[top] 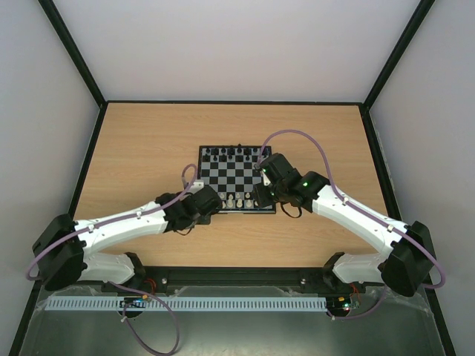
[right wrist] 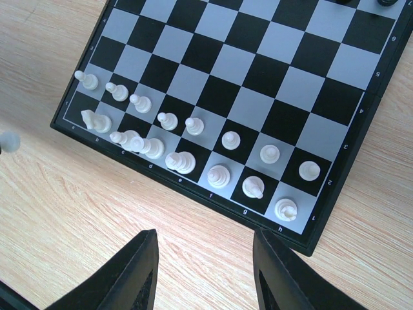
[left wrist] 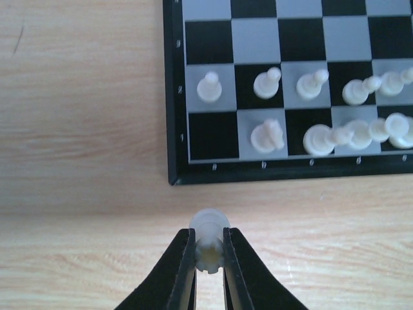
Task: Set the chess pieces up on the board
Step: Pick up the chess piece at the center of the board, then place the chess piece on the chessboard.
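Note:
The board (top: 215,178) lies mid-table; its black rim also shows in the left wrist view (left wrist: 173,97) and the right wrist view (right wrist: 193,200). White chess pieces (right wrist: 219,175) fill its two near rows, except the bare near-left corner square (left wrist: 211,135). My left gripper (left wrist: 209,240) is shut on a white rook (left wrist: 208,223) and holds it over the wood just in front of that corner. My right gripper (right wrist: 206,258) is open and empty over the wood at the board's near edge, right half. A white rook (right wrist: 286,209) stands on the near-right corner square.
Black chessmen (top: 234,153) stand along the board's far row. Both arms (top: 126,226) reach in from the near edge and meet at the board's near side. Bare wooden table (top: 148,141) surrounds the board, with walls at the back and sides.

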Controlling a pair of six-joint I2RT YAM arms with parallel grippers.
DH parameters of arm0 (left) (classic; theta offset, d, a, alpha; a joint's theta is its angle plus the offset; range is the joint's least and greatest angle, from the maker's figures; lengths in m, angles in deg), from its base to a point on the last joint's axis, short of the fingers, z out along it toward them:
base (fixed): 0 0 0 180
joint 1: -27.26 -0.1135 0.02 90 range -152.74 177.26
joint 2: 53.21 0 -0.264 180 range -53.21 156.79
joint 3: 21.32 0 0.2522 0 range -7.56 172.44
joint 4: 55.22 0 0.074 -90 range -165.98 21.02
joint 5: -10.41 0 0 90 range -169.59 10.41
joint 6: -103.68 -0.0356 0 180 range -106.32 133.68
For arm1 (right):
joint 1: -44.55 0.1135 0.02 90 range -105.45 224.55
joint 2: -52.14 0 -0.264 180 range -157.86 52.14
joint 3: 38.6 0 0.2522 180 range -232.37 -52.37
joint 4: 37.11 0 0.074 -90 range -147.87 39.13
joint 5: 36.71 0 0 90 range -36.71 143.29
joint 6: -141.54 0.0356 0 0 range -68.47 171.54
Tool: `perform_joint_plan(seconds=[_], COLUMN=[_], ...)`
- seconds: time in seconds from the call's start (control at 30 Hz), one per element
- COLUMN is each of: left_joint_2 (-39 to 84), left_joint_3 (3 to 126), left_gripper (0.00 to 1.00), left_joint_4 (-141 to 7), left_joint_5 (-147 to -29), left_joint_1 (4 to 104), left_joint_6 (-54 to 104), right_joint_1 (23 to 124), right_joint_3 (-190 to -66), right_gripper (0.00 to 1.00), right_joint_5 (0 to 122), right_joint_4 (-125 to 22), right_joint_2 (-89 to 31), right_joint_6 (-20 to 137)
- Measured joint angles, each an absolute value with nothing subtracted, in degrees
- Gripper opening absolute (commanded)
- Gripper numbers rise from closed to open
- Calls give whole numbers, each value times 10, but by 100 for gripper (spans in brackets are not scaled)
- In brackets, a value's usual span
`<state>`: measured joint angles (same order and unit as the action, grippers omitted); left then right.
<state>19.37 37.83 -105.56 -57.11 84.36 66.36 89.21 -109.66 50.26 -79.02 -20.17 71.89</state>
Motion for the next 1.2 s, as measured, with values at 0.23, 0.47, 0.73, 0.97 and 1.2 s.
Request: perform_joint_plan(seconds=[0.23, 0.47, 0.73, 0.97, 1.2], left_joint_2=[254, 297, 315, 339, 351], left_joint_3=[422, 431, 431, 431, 431], left_gripper=[9, 9, 10, 10, 11], left_joint_4=[-1029, -1003, -990, -973, -961], left_joint_5=[-580, -599, -610, -622, -631], left_joint_1=[809, 783, 765, 756, 744], left_joint_6=[610, 575, 557, 546, 537], right_joint_1=[892, 893, 893, 893, 893], right_joint_3=[-1096, -1096, -1096, -1096, -1096], right_gripper=[41, 41, 41, 41, 41], right_joint_5=[503, 503, 503, 503, 503], right_joint_4=[-790, -790, -790, -790, -790], right_joint_2=[-202, -202, -202, -202, -202], right_joint_6=[719, 719, 719, 719, 719])
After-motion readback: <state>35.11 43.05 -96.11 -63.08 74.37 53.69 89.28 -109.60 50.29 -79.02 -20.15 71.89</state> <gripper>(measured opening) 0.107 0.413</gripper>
